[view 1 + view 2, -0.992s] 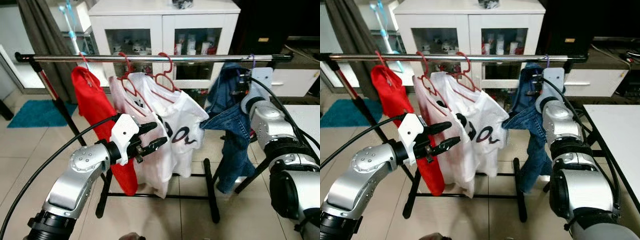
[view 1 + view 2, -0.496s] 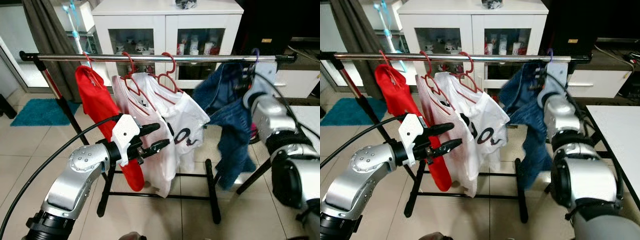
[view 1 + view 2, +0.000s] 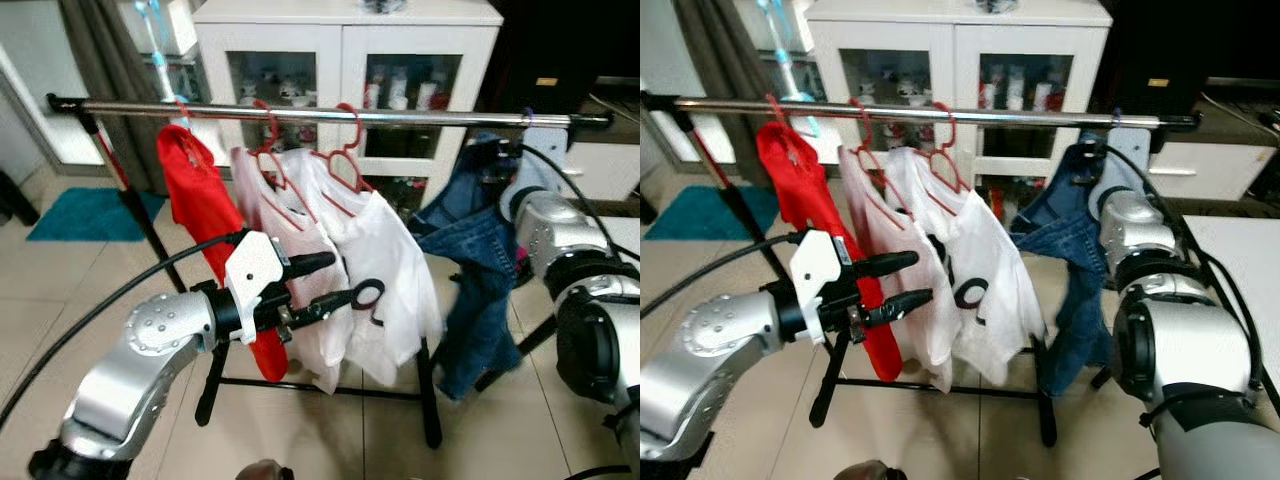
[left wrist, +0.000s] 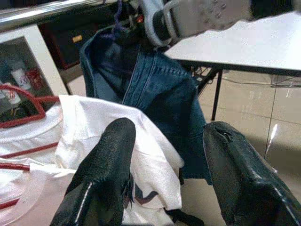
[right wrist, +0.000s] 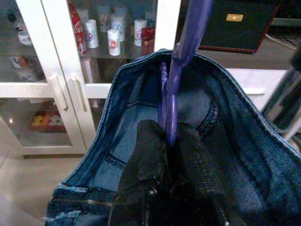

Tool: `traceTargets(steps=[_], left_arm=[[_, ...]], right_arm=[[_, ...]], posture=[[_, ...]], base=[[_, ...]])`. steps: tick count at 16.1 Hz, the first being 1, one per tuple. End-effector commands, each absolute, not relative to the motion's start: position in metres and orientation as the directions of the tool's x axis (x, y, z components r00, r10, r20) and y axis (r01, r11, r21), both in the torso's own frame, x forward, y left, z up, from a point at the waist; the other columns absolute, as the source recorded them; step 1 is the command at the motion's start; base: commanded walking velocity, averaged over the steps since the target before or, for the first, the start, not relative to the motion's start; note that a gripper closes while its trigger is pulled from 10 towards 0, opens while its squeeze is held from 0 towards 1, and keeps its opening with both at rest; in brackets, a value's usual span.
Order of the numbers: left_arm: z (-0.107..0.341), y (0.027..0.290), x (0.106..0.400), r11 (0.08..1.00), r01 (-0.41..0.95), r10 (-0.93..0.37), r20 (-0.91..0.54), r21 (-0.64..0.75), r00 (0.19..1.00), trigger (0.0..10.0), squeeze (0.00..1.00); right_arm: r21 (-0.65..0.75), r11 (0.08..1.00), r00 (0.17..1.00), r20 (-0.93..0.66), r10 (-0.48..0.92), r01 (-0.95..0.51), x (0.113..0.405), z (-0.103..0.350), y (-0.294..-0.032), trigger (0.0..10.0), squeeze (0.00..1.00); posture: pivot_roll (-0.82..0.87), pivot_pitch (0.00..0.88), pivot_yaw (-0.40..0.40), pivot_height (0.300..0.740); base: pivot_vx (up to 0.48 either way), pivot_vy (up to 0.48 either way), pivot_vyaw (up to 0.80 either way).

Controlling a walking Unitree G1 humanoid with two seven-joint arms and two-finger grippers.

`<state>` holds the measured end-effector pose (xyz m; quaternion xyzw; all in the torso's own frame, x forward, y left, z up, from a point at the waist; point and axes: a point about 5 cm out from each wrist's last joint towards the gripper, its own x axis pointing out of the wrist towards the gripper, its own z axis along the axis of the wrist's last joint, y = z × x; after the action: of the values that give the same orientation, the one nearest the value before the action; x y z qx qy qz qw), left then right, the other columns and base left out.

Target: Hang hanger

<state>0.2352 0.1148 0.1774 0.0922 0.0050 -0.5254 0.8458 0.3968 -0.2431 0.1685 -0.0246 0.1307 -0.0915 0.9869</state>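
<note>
A purple hanger point(image 5: 175, 70) carries blue jeans point(image 3: 478, 270). Its hook point(image 3: 527, 118) sits at the chrome rail point(image 3: 420, 116) near the right end and looks hooked over it. My right gripper point(image 5: 168, 134) is shut on the hanger's neck just above the jeans' waistband. My left gripper point(image 3: 338, 280) stands open in front of the white shirts point(image 3: 385, 255), holding nothing. A red shirt point(image 3: 205, 200) and the white shirts hang from red hangers point(image 3: 350, 135) further left on the rail.
A white cabinet with glass doors point(image 3: 340, 60) stands behind the rack. A white table point(image 3: 1240, 260) is at the right. The rack's black feet point(image 3: 428, 400) rest on the tiled floor. A teal mat point(image 3: 85, 212) and a dark curtain point(image 3: 110, 60) are at the left.
The head view has shifted a little. The jeans, blurred and swinging half a second ago, now hang steadier. My left gripper has reached slightly further across the white shirts, still open.
</note>
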Motion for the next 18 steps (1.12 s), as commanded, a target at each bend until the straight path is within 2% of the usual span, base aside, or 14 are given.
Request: traceTargets(steps=[1,4,5,6,7,11,14,15,17,18], left_arm=[[0.18,0.119,0.228,0.426,0.893,-0.888,-0.124,0.144,0.443,10.0,0.0],[0.179,0.125,0.224,0.442,0.886,-0.876,-0.147,0.138,0.459,10.0,0.0],[0.179,0.126,0.224,0.446,0.885,-0.874,-0.149,0.135,0.463,10.0,0.0],[0.179,0.126,0.224,0.447,0.885,-0.873,-0.15,0.133,0.464,10.0,0.0],[0.18,0.126,0.227,0.455,0.881,-0.873,-0.133,0.129,0.47,10.0,0.0],[0.177,0.123,0.235,0.477,0.872,-0.864,-0.122,0.113,0.489,10.0,0.0],[0.169,0.123,0.253,0.588,0.798,-0.787,-0.134,0.136,0.602,10.0,0.0],[0.165,0.124,0.257,0.615,0.777,-0.765,-0.138,0.134,0.629,10.0,0.0],[0.151,0.132,0.269,0.74,0.658,-0.636,-0.176,0.137,0.751,10.0,0.0],[0.149,0.133,0.271,0.763,0.633,-0.61,-0.178,0.132,0.772,10.0,0.0]], right_arm=[[-0.095,0.981,0.938,-0.29,-0.19,0.17,0.395,0.163,-0.243,10.0,0.0],[-0.053,0.981,0.94,-0.283,-0.192,0.184,0.393,0.161,-0.249,10.0,0.0],[-0.048,0.981,0.946,-0.261,-0.192,0.186,0.392,0.163,-0.252,10.0,0.69],[-0.054,0.981,0.947,-0.255,-0.194,0.187,0.392,0.164,-0.253,10.0,0.69],[-0.041,0.987,0.962,-0.218,-0.163,0.158,0.393,0.17,-0.256,10.0,1.0],[-0.026,0.996,0.984,-0.152,-0.093,0.09,0.392,0.184,-0.264,10.0,1.0],[0.033,0.999,0.995,-0.103,-0.002,0.005,0.378,0.18,-0.265,10.0,1.0],[0.034,0.999,0.995,-0.087,0.04,-0.037,0.368,0.178,-0.261,10.0,1.0],[0.04,0.984,0.984,-0.006,0.175,-0.175,0.332,0.182,-0.239,10.0,1.0],[0.048,0.981,0.982,0.004,0.19,-0.19,0.326,0.182,-0.235,10.0,0.33]], posture=[[0.12,0.0,0.023,0.74],[0.13,0.0,0.021,0.74],[0.13,0.0,0.027,0.74],[0.12,0.0,0.029,0.74],[0.1,0.0,0.037,0.74],[0.05,0.0,0.051,0.74],[-0.02,0.0,0.083,0.74],[-0.04,0.0,0.088,0.74],[-0.09,0.0,0.096,0.74],[-0.09,0.0,0.097,0.74]], base=[[0.0,0.0,0.0],[0.0,0.0,0.0],[0.0,0.0,0.0],[0.0,0.0,0.0],[0.0,0.0,0.0],[0.0,0.0,0.0],[0.0,0.0,0.0],[0.0,0.0,0.0],[0.0,0.0,0.0],[0.0,0.0,0.0]])
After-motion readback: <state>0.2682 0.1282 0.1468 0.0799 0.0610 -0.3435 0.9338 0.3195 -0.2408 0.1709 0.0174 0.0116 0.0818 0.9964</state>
